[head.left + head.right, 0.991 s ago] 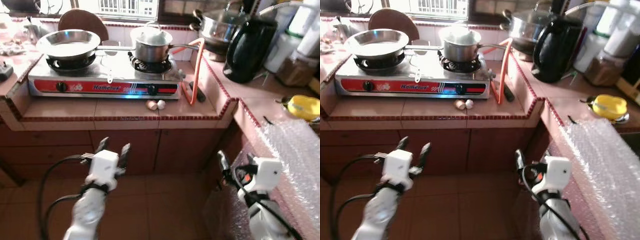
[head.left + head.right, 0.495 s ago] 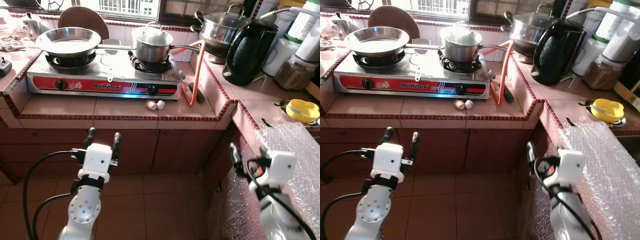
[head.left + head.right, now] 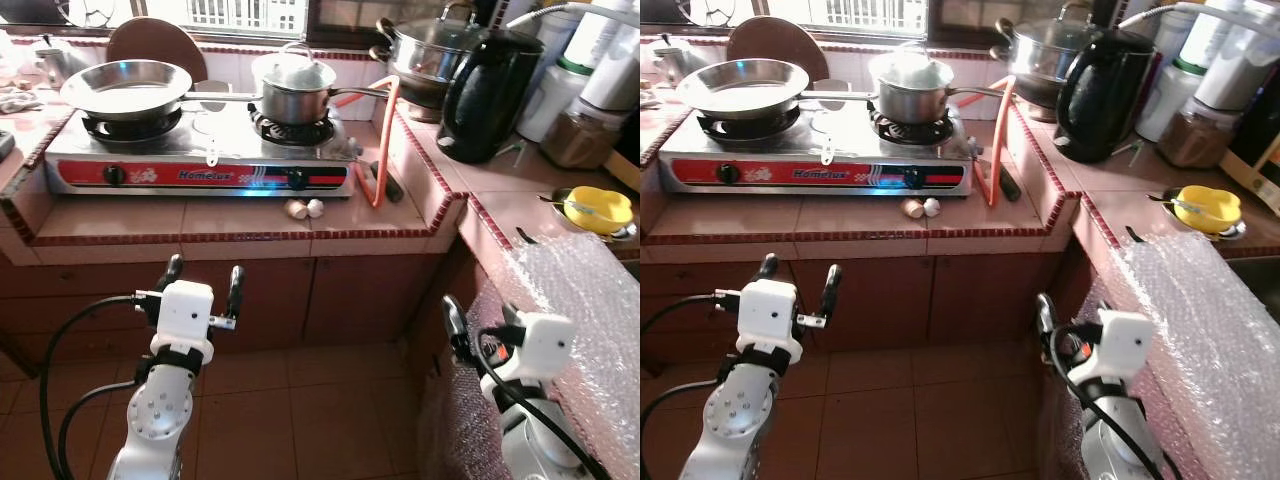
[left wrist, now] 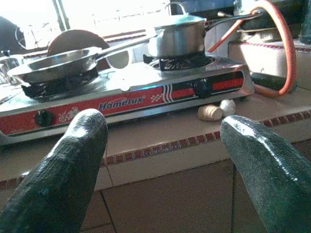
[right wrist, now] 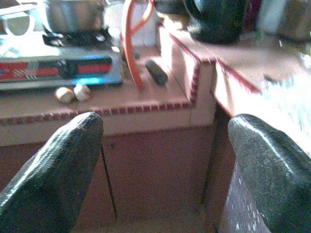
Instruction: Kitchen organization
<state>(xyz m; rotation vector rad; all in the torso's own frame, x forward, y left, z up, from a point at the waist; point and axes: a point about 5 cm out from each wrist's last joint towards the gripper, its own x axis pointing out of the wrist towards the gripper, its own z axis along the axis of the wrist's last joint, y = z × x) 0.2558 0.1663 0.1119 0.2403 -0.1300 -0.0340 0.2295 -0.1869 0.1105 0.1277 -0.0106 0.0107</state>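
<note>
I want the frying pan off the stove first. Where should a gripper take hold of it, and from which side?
Grip the frying pan by its long straight handle, which points toward the lidded saucepan. The open left gripper could probably come from the front, fingers closing across the thin handle.

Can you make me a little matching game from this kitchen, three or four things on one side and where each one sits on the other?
Things:
1. frying pan
2. lidded saucepan
3. black kettle
4. yellow bowl

Places:
A. right burner of the stove
B. counter beside the bubble wrap
C. left burner of the stove
D. raised counter right of the stove

Pairs: 1-C, 2-A, 3-D, 4-B
</note>
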